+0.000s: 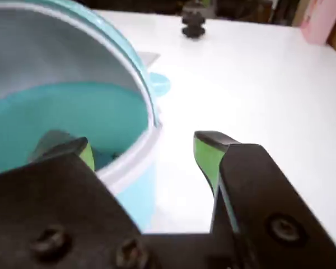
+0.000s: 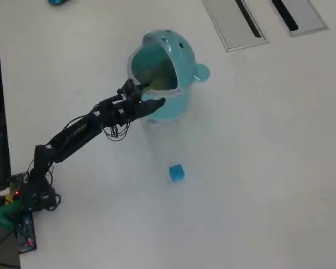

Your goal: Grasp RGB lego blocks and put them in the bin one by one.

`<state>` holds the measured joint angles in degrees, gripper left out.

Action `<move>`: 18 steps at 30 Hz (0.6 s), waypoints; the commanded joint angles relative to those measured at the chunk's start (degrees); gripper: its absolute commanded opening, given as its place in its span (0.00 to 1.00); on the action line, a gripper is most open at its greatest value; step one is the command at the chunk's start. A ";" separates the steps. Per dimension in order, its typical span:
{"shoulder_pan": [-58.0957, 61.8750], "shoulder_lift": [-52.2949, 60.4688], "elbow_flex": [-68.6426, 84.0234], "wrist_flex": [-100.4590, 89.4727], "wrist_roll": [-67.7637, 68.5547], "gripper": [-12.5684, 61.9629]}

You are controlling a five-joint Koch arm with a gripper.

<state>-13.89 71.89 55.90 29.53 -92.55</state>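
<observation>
Gripper (image 1: 143, 150) stands part open at lower centre of the wrist view, green-padded tips well apart, nothing between them; one tip sits over the bin (image 1: 135, 185) mouth, the other outside its rim. In the overhead view we find the gripper (image 2: 147, 96) at the bin (image 2: 176, 102) opening, upper centre of the frame. We note the blue block (image 2: 176, 172) alone on the table (image 2: 257, 168), below the bin. We cannot tell what lies inside the bin.

An office or lab desk: a wide white surface (image 2: 257, 168); two grey cable-slot panels (image 2: 233, 22) set flush into it; wired hobby arm (image 2: 78, 131).
</observation>
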 commanded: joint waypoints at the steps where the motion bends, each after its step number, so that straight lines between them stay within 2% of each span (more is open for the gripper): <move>1: 1.58 7.03 1.23 -0.44 -4.22 0.62; 9: 8.96 14.77 16.70 -0.09 -11.43 0.62; 18: 13.01 14.24 24.35 -1.05 -12.74 0.63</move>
<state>-1.14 84.55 81.74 29.71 -104.85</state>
